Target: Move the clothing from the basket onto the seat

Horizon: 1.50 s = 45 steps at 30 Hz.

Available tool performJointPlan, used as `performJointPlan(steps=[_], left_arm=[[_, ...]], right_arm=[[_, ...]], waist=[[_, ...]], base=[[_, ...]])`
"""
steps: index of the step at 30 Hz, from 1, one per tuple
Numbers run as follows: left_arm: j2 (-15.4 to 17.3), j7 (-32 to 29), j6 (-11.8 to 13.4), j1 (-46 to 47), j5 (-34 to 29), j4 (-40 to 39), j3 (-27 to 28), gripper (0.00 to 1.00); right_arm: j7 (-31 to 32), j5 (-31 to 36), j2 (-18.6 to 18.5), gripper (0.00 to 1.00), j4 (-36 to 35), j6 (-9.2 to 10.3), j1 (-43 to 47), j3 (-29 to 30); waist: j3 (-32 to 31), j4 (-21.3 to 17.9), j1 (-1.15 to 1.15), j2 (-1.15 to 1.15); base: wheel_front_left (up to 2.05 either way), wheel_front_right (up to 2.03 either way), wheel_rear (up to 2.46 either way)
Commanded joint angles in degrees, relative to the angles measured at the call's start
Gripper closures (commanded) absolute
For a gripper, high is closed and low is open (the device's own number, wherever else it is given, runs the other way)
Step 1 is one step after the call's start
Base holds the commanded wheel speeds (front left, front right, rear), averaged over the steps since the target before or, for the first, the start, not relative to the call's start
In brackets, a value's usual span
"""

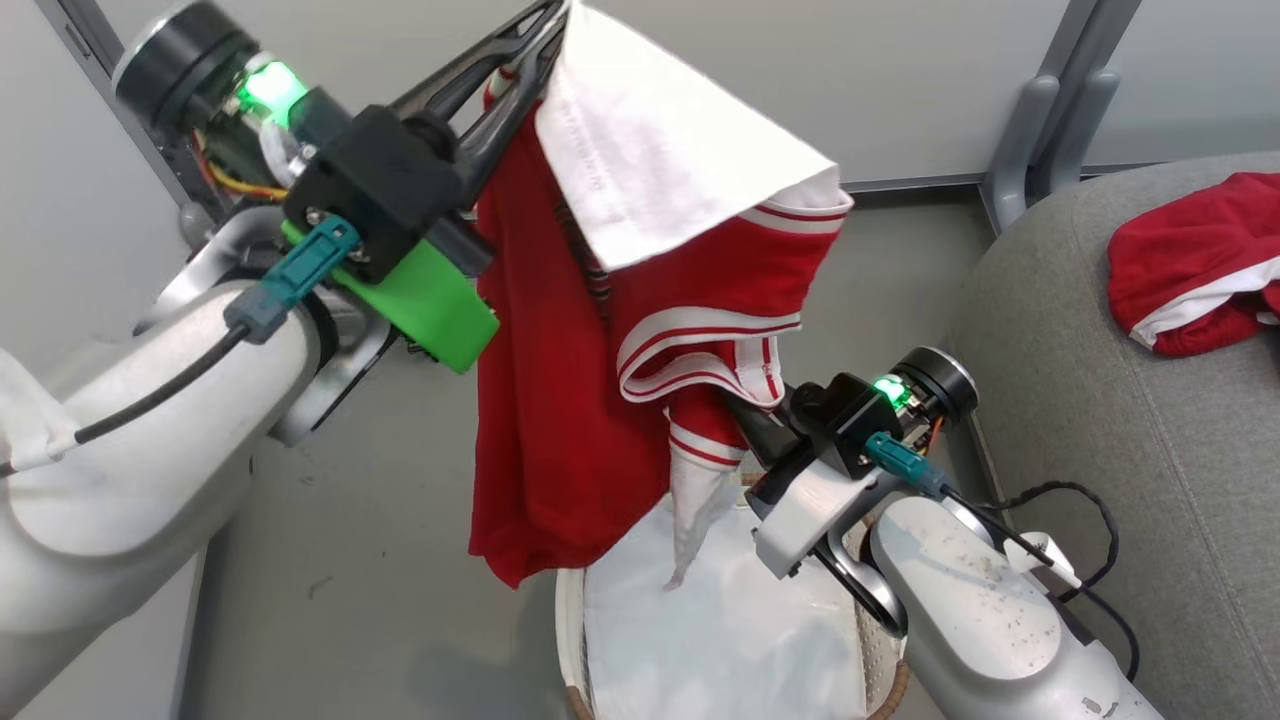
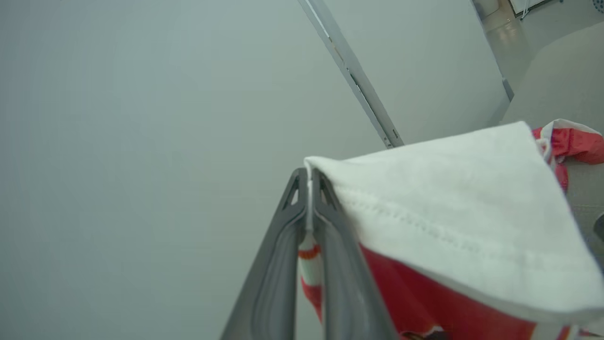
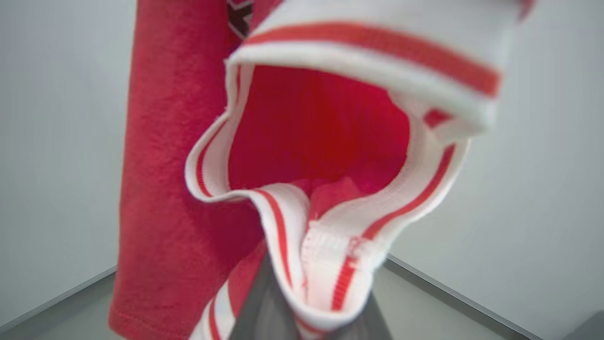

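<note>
Clothing (image 1: 560, 400) hangs lengthwise downward from left claw (image 2: 309, 178); right claw (image 1: 748, 415) apparently pinches trim.

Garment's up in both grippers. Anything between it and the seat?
Nothing visible blocks it. The garment hangs from the left gripper, its trim pinched in the right gripper. Besides that right arm, bare floor separates it from the seat. A second garment lies farther right on the seat; the near part is free.

Plain pale grey wall panels (image 1: 900, 70) close the far side; a grey metal post (image 1: 1065, 110) rises far right; smooth grey floor (image 1: 340, 570) below.
</note>
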State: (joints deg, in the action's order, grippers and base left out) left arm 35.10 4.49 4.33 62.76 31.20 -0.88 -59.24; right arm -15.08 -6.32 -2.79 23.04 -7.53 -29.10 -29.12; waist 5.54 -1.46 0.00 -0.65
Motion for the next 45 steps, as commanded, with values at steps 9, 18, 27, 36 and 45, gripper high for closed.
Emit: performJointPlan(steps=[9, 18, 27, 36, 45], left_arm=[[0.1, 7.6, 3.4, -13.2, 7.3, 8.0, 1.9, 0.89], [-5.0, 10.8, 3.8, -24.6, 9.1, 12.2, 6.2, 0.00], [-12.5, 10.7, 0.6, -36.9, 3.7, 12.3, 16.1, 0.00], [-18.5, 10.7, -4.3, -44.3, -1.6, 14.6, 23.3, 0.00], [-21.9, 10.7, -7.8, -46.4, -5.9, 16.3, 28.5, 0.00]], right_arm=[[-0.1, 1.9, -0.2, 1.00, -4.3, 0.08, 1.6, 5.7], [-0.1, 3.8, -0.2, 1.00, -7.9, 0.08, 1.7, 11.1], [-0.1, 5.3, -0.2, 1.00, -10.5, 0.08, 2.9, 14.4], [-0.1, 6.7, -0.2, 1.00, -10.9, 0.08, 3.8, 17.4], [-0.1, 6.8, -0.2, 1.00, -11.5, 0.08, 1.8, 19.2]], waist=[[0.7, -0.8, 0.00, 0.65], [1.6, -1.2, 0.00, 0.65], [2.0, -1.7, 0.00, 0.65], [2.9, -2.2, 0.00, 0.65], [4.5, -5.4, 0.00, 0.65]], base=[[0.00, 0.00, 0.00], [0.00, 0.00, 0.00], [0.00, 0.00, 0.00], [0.00, 0.00, 0.00], [0.00, 0.00, 0.00]])
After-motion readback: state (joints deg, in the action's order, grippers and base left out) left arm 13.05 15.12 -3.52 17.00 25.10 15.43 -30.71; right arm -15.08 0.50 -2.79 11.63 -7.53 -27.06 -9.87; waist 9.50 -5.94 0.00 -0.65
